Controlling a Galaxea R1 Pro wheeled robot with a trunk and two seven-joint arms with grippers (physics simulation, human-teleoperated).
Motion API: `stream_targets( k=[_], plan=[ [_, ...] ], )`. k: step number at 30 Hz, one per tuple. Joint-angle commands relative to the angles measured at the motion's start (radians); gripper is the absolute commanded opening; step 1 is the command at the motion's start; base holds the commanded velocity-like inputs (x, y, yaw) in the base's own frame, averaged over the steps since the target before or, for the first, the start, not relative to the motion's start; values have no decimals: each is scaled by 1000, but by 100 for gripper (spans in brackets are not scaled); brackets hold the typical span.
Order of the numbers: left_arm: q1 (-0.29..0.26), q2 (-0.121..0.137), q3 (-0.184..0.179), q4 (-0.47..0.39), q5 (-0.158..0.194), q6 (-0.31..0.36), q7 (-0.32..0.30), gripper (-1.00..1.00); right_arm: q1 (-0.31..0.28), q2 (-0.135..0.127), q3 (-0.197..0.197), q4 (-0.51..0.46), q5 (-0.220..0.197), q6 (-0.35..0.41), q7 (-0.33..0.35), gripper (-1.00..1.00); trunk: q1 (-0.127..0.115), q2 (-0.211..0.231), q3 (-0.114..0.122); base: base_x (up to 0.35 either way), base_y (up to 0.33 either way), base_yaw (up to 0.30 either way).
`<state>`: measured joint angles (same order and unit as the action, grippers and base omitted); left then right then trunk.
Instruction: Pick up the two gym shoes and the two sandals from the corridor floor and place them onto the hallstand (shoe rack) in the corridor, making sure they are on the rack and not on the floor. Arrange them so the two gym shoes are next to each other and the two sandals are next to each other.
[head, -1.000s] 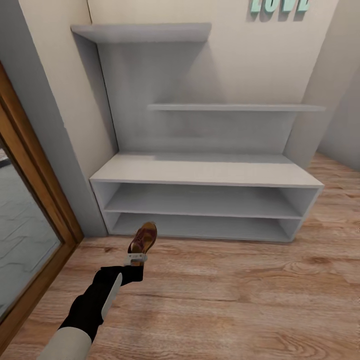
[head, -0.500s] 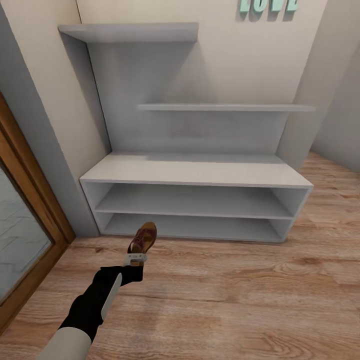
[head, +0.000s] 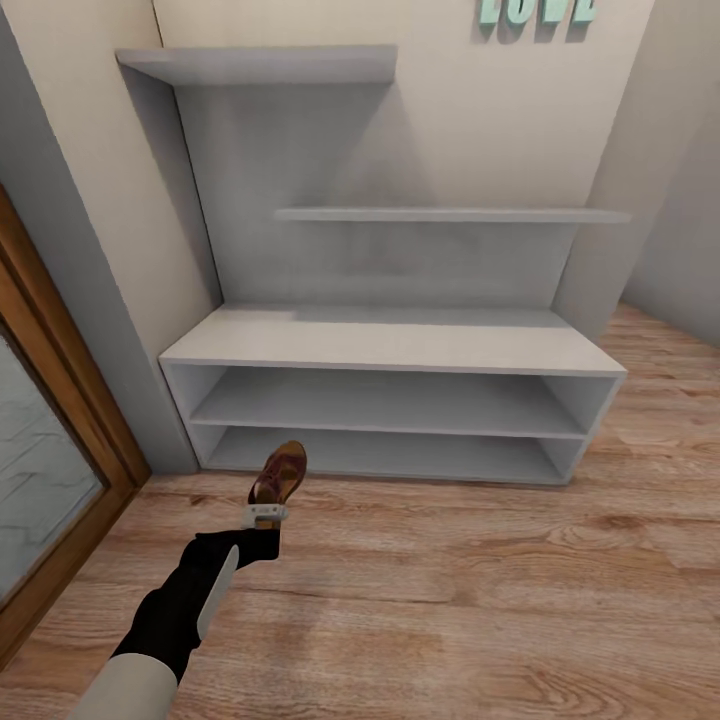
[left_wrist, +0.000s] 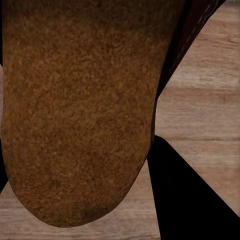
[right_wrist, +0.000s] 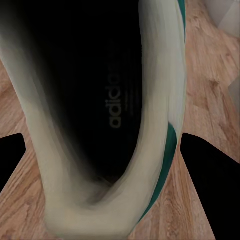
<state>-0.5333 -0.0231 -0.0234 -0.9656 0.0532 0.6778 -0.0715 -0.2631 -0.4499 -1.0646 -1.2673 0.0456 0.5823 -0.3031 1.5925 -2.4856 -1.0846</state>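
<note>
From the head view, green letters (head: 535, 10) high on the wall are cut off at the top but read "LOVE". The left gripper (head: 266, 516) holds a brown sandal (head: 279, 475) above the wood floor (head: 480, 590), near the grey shoe rack (head: 390, 345).

Left wrist view: the sandal's tan insole (left_wrist: 75, 110) is right in front, above the floor.

Right wrist view: the right gripper holds a white and green gym shoe (right_wrist: 160, 115). Inside it says "adidas" (right_wrist: 116, 102).

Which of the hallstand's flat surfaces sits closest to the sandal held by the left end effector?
The lowest shelf bay of the hallstand, just above the floor; the sandal in the left end effector hangs before its left part.
</note>
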Motion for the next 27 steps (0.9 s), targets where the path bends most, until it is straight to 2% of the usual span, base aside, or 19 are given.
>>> stream_targets(
  k=[1,5,8,12,18,19,27],
  plan=[
    [0,0,0,-1,4,5,-1,-100,-1,0,0,-1,5,7,-1,-100,0,0,-1,0,0,0],
    [-3,-4,0,-3,4,6,33,-100,-1,0,0,-1,5,7,-1,-100,0,0,-1,0,0,0],
    [-11,-12,-1,-5,6,6,61,-100,-1,0,0,-1,5,7,-1,-100,0,0,-1,0,0,0],
    [-28,-34,-1,-5,7,6,97,-100,-1,0,0,-1,5,7,-1,-100,0,0,-1,0,0,0],
    [-31,-44,-3,-5,8,6,152,-100,-1,0,0,-1,5,7,-2,-100,0,0,-1,0,0,0],
    [-31,-44,-3,-5,8,5,258,-100,-1,0,0,-1,5,7,-2,-100,0,0,-1,0,0,0],
    [-31,-43,-3,-5,7,5,258,-100,-1,0,0,-1,5,7,-2,-100,0,0,-1,0,0,0]
  ],
)
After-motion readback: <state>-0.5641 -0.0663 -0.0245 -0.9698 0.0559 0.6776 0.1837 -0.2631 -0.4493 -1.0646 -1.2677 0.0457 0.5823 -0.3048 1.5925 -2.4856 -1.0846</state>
